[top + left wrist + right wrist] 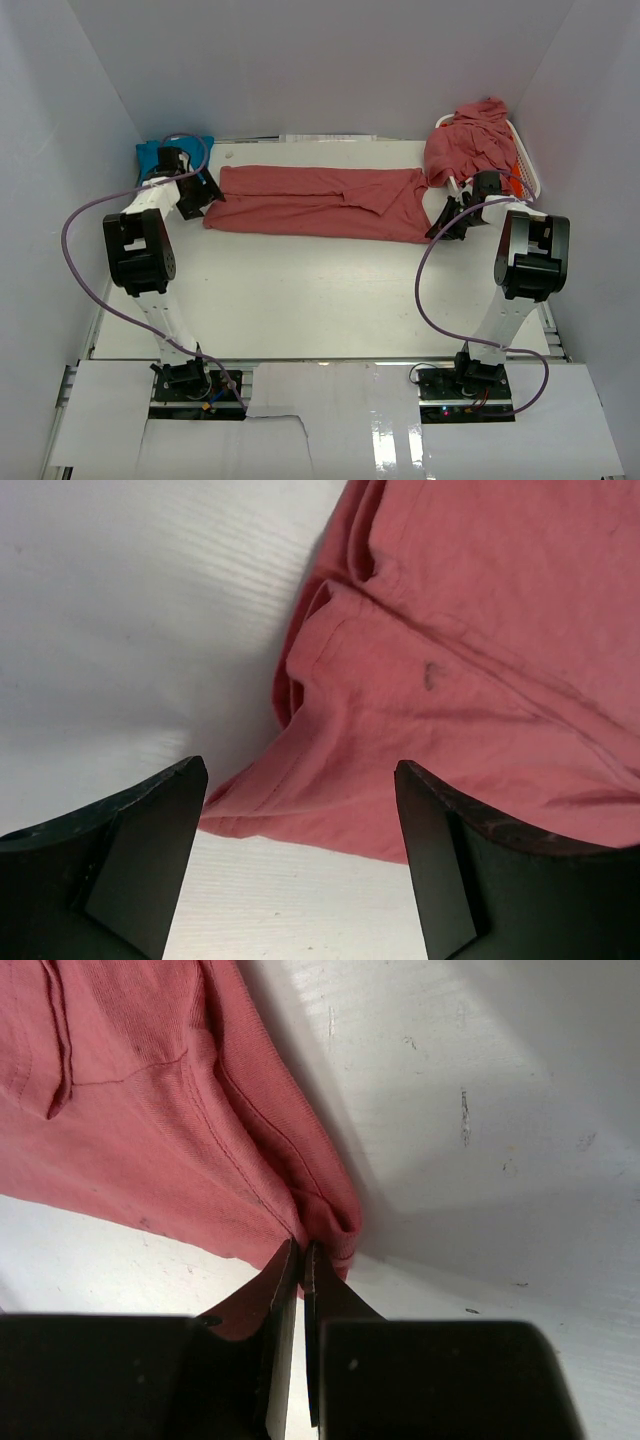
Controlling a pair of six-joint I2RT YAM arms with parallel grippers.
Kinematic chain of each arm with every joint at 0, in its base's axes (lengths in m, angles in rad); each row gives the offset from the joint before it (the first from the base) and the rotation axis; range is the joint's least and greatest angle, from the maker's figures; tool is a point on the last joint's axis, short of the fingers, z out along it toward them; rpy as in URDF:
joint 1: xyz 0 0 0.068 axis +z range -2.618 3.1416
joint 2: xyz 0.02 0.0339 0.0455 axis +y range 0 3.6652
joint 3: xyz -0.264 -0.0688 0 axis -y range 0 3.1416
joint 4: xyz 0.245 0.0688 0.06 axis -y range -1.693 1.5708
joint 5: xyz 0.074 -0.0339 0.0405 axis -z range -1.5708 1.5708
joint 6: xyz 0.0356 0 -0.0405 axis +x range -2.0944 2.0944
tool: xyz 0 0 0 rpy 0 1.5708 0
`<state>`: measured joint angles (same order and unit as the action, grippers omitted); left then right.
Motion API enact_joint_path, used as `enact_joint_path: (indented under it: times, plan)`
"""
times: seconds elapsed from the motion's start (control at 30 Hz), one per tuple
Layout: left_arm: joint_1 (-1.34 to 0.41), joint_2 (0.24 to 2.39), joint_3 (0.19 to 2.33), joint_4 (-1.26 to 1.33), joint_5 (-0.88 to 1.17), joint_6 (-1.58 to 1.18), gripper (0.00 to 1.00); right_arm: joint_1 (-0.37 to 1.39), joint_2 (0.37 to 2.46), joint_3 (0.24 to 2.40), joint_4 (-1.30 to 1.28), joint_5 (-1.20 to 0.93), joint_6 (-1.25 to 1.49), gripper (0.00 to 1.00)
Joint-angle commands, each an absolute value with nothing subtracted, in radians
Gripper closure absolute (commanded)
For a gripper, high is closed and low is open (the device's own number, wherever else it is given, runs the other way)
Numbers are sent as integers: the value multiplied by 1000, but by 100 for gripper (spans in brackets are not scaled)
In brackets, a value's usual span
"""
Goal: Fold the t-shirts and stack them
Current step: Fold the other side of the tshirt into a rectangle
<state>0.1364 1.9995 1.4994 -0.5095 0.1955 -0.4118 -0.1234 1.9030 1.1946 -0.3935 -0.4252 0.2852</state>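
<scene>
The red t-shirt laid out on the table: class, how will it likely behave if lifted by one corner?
Probably floppy: the red t-shirt creases and bunches where the right gripper pinches its hem. Likely light, since it lies thin and flat. Its matte knit probably resists slipping.

A white table (pixel 320 300) sits inside plain white walls (pixel 330 60), its surface faintly scuffed (the marks show best in the right wrist view). A white slatted basket (pixel 529 168) stands at its far right corner. Pale sheets (pixel 330 420) cover the near edge.
</scene>
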Motion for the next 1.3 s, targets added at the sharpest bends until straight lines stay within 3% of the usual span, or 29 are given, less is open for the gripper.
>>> enact_joint_path:
  times: [0.0,0.17,0.27,0.73,0.93,1.13,1.27]
  plan:
    - [144,1962,1477,-526,224,-370,14,-129,1873,1230,-411,-414,288,92]
    - [144,1976,1470,-557,203,-347,15,-129,1875,1238,-413,-413,288,92]
    - [146,2000,1480,-589,193,-333,23,-129,1876,1238,-414,-411,288,92]
    - [146,2082,1519,-643,181,-310,39,-129,1875,1239,-420,-411,284,92]
    - [144,2154,1578,-683,176,-316,72,-129,1875,1249,-434,-414,278,92]
    - [135,2189,1631,-712,173,-322,92,-127,1859,1255,-471,-414,272,92]
    - [129,2181,1631,-747,169,-327,96,-124,1848,1255,-506,-408,265,92]
